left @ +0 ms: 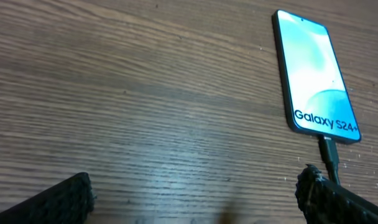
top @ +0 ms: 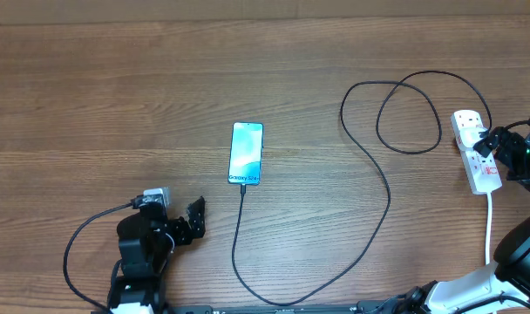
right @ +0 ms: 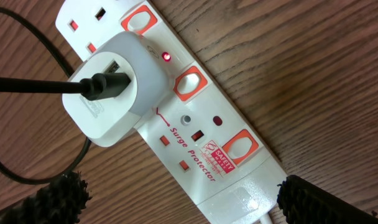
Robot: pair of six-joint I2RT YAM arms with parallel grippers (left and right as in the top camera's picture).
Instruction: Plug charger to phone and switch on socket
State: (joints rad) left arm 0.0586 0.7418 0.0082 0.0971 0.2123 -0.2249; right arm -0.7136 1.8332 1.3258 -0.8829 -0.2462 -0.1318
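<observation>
The phone [top: 247, 153] lies mid-table with its screen lit, and it shows again at the upper right of the left wrist view [left: 316, 74]. The charger [top: 370, 166], a thin black cable, has its connector tip [left: 327, 149] seated in the phone's near end. It loops right to a white adapter [right: 111, 93] plugged into the socket [right: 201, 143]. A small red light [right: 166, 57] glows beside the adapter. My left gripper [top: 195, 218] is open and empty, left of and nearer than the phone. My right gripper [top: 492, 148] is open, with its fingers on either side of the socket's lead end.
The socket [top: 474, 161] sits near the table's right edge, its white lead [top: 489, 227] running toward me. It has three red-rimmed switches [right: 189, 82]. Thicker black robot cable [top: 78, 253] curls by the left arm's base. The table's far edge runs along the top.
</observation>
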